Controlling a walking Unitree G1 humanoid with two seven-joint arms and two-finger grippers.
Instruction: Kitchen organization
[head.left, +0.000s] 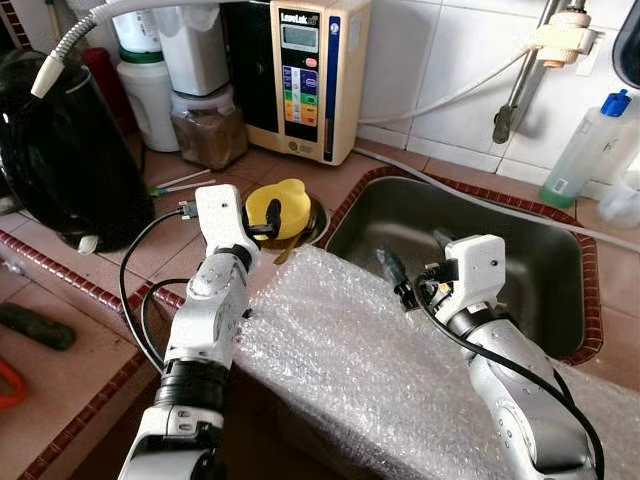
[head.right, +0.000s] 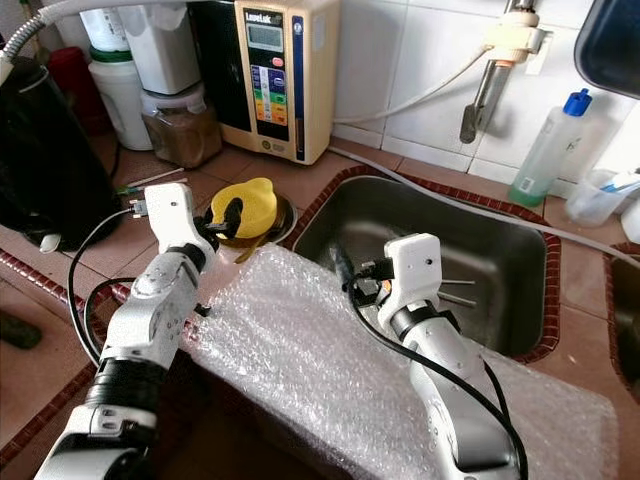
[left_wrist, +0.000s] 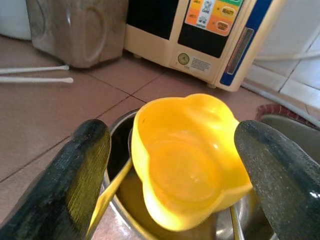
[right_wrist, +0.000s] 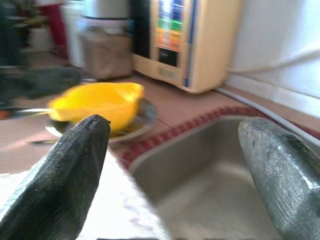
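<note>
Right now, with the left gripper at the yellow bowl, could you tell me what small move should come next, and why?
Probably ease the left gripper forward and close it on the yellow bowl. Its fingers are open on either side of the bowl, which sits tilted in a metal dish beside the sink, and do not yet touch it.

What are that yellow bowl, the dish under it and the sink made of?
Yellow bowl: probably plastic, glossy and slightly see-through. Dish beneath: seemingly steel, with a shiny reflective rim. Sink: brushed stainless steel by its dull grey sheen.
</note>
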